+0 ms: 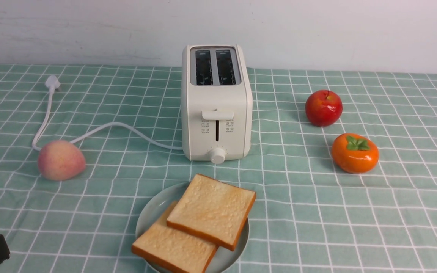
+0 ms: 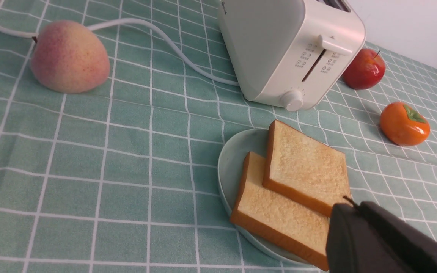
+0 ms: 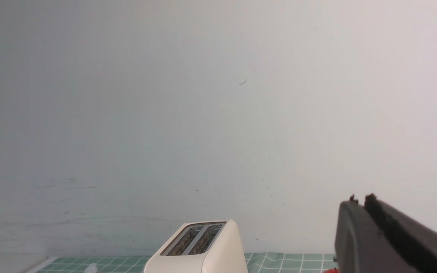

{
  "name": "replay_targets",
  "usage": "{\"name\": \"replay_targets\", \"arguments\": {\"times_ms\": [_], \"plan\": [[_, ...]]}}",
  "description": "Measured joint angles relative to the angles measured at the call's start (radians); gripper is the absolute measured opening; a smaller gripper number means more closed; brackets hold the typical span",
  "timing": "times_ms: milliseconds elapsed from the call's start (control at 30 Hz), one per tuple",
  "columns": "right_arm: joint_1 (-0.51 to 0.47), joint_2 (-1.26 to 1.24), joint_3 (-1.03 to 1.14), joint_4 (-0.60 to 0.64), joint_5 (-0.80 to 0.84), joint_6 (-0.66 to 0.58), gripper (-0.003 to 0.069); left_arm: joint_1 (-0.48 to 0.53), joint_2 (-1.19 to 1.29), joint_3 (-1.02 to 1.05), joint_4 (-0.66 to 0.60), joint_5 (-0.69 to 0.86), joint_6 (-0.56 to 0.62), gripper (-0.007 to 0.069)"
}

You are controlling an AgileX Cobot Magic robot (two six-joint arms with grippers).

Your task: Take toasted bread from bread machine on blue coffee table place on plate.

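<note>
— Where is the toast?

— Both slices lie on the pale blue-green plate [image 1: 148, 212], just in front of the toaster [image 1: 216, 98]. The upper slice [image 1: 211, 210] rests tilted across the lower slice [image 1: 173, 248], and the lower slice's near corner juts past the rim.

— And the toaster?

— It stands upright mid-tabletop [image 1: 317, 212], with the lever at the top of its track and both slots dark. Its white cord [image 1: 127, 129] curves off to the left, past a peach [image 1: 61, 160], and ends in a plug [image 1: 52, 82] lying on the cloth.

— What about the claws?

— The left claw [image 2: 349, 206] hangs near the plate's left side, fingers pressed together and gripping nothing. From the front only its dark edge shows, at the near left corner. The right claw [image 3: 359, 201] is clenched too and carries nothing; its camera faces the wall, with the toaster's top low in view.

— Anything else?

— A red apple [image 1: 323, 108] and an orange persimmon [image 1: 355, 152] sit to the right of the toaster, near each other but apart.
</note>
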Motion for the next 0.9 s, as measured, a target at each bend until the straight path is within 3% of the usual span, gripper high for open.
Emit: {"name": "replay_targets", "arguments": {"times_ms": [400,700,900], "plan": [[0.0,0.0,0.0,-0.002,0.001,0.0,0.0033,0.005,-0.021,0.045,0.072,-0.04,0.029,-0.0006],[-0.001,0.0,0.0,-0.002,0.001,0.0,0.0038,0.221,-0.279,0.37,0.105,-0.115,0.039,0.0001],[-0.002,0.0,0.001,-0.002,0.0,0.0,0.0049,0.247,-0.286,0.436,0.101,-0.141,0.045,0.0004]]}}
